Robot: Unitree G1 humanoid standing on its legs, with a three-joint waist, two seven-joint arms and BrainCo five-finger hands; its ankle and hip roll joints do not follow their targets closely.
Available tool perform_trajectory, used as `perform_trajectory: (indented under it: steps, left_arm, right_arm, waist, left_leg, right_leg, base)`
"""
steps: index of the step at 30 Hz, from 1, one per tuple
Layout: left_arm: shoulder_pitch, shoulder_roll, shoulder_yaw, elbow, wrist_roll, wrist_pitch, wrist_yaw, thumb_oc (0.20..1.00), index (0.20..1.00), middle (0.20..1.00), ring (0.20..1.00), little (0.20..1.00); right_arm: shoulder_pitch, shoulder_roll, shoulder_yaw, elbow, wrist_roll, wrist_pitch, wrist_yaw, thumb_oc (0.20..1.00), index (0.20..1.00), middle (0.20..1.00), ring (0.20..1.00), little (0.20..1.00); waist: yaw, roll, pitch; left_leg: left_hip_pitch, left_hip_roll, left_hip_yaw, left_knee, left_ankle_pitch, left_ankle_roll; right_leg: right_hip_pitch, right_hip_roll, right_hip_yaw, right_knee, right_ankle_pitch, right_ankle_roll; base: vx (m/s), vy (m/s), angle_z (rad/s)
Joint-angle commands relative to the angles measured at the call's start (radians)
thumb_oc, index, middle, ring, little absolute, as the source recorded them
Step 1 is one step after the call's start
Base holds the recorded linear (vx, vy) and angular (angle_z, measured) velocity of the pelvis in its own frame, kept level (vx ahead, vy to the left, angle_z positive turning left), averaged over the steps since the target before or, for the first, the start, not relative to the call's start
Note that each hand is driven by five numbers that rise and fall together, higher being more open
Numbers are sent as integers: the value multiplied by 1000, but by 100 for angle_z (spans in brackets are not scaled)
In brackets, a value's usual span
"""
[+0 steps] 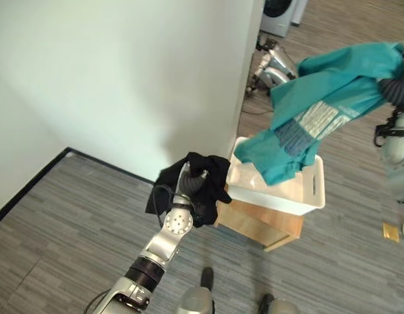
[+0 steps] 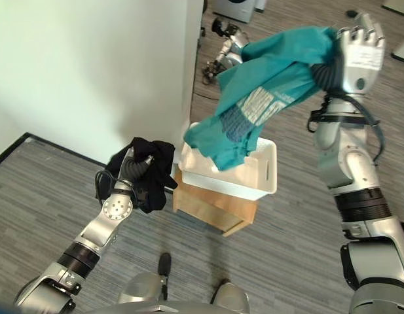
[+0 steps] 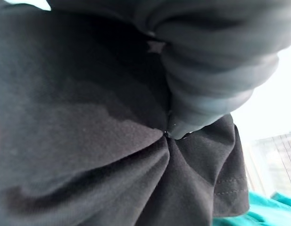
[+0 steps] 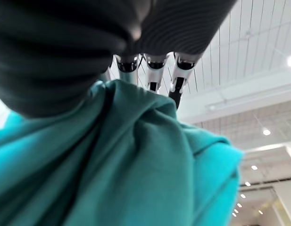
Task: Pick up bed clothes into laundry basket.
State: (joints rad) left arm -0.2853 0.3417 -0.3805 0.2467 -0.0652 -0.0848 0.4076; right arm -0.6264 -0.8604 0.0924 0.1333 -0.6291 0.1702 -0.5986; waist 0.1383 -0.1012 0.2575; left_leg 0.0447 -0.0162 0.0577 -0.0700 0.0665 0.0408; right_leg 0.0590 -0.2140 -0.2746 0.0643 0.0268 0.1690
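Two garments up: right hand point(image 2: 363, 53), raised, grips teal shirt point(image 2: 267, 98); shirt's low end hangs into white basket point(image 2: 267, 171) on wooden stand point(image 2: 215, 208). Left hand point(image 2: 137, 163), beside basket, is wrapped in black garment point(image 2: 152, 171); it grips the cloth.

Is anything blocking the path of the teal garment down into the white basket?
Nothing visible does. The teal garment hangs from the raised right hand, its lower end dangling over the open white basket. The black garment on the left hand stays beside the basket.
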Motion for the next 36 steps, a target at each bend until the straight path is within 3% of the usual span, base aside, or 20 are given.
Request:
perform_trajectory:
  steps: [1, 6, 10, 16, 21, 22, 23, 24, 27, 30, 33, 36]
  left_arm:
    - [-39, -61, -19, -39, 15, -67, -18, 200, 200, 200, 200, 200]
    - [-9, -74, -13, -44, -16, -67, -24, 200, 200, 200, 200, 200]
    - [2, -86, -15, -42, -34, -64, -25, 200, 200, 200, 200, 200]
    - [-3, -120, -62, 7, -93, -76, -38, 200, 200, 200, 200, 200]
    - [-33, -120, -106, 36, -125, -84, -55, 200, 200, 200, 200, 200]
    - [-44, -114, -118, 27, -144, -94, -58, 200, 200, 200, 200, 200]
    - [-45, -114, -117, 27, -144, -93, -58, 200, 200, 200, 200, 200]
    - [-48, -110, -130, 9, -164, -102, -70, 200, 200, 200, 200, 200]
    - [-53, -100, -135, -28, -181, -110, -79, 200, 200, 200, 200, 200]
    - [-92, -82, -128, -87, -155, -112, -72, 200, 200, 200, 200, 200]
    - [-181, -37, -110, -110, -19, -91, -18, 200, 200, 200, 200, 200]
    - [-262, -1, -100, -224, 13, -114, -18, 200, 200, 200, 200, 200]
  right_arm:
    - [-63, -20, 4, 31, 39, -14, -28, 200, 200, 200, 200, 200]
    - [-12, 95, 59, 56, 127, -71, 40, 200, 200, 200, 200, 200]
    - [55, 176, 99, 86, 107, -70, 73, 200, 200, 200, 200, 200]
    - [83, 279, 273, 415, 100, -57, 120, 200, 200, 200, 200, 200]
    - [31, 292, 331, 622, 150, -50, 113, 200, 200, 200, 200, 200]
    - [-4, 285, 344, 705, 180, -50, 105, 520, 520, 520, 520, 520]
    - [-6, 285, 345, 707, 181, -51, 105, 1000, 1000, 1000, 1000, 1000]
    - [-21, 280, 362, 779, 193, -46, 111, 1000, 1000, 1000, 1000, 1000]
    - [-31, 275, 377, 824, 191, -44, 113, 1000, 1000, 1000, 1000, 1000]
    - [7, 237, 368, 830, 173, -36, 111, 1000, 1000, 1000, 1000, 1000]
    - [33, 164, 333, 828, 173, -39, 102, 1000, 1000, 1000, 1000, 1000]
    - [57, 73, 298, 883, 181, -46, 96, 1000, 1000, 1000, 1000, 1000]
  waist:
    - [16, 7, -97]
    - [30, 12, -115]
    - [38, 18, -111]
    - [95, 19, -70]
    - [147, 6, -33]
    - [167, 3, -22]
    - [166, 3, -22]
    - [187, 6, -16]
    - [192, 12, -17]
    - [177, 25, -29]
    - [157, 41, -42]
    - [140, 62, -54]
  left_leg:
    - [21, 108, 176, -7, -50, -98]
    - [16, 131, 158, -13, -39, -121]
    - [1, 140, 139, -16, -26, -136]
    - [-55, 156, 99, -16, 9, -151]
    - [-128, 156, 53, -17, 41, -169]
    - [-161, 151, 26, -17, 52, -178]
    - [-163, 151, 24, -17, 52, -178]
    - [-177, 146, 6, -17, 58, -182]
    - [-184, 139, -11, -17, 62, -183]
    - [-170, 132, -13, -16, 63, -183]
    - [-153, 130, -8, -13, 62, -183]
    - [-129, 123, -4, -10, 50, -185]
  right_leg:
    - [77, 44, -66, 4, -54, 24]
    - [125, 75, -101, -92, -47, 10]
    - [141, 89, -130, -125, -47, 7]
    - [122, 112, -164, -145, -51, 4]
    - [90, 129, -216, -150, -49, 6]
    - [79, 135, -248, -150, -52, 6]
    - [78, 135, -249, -150, -52, 6]
    - [77, 139, -267, -150, -56, 3]
    - [81, 141, -280, -149, -60, 1]
    - [97, 139, -281, -146, -63, 0]
    - [111, 131, -270, -144, -66, 0]
    - [132, 121, -263, -143, -70, 4]
  base:
    - [116, -79, -26]
    - [86, -49, -6]
    - [71, -30, 21]
    - [3, -2, 13]
    - [-56, -27, 37]
    - [-88, -67, 36]
    - [-67, -73, 58]
    - [-10, -29, 61]
    - [10, -20, 42]
    - [23, 8, 13]
    - [31, 13, 7]
    - [30, 28, -2]
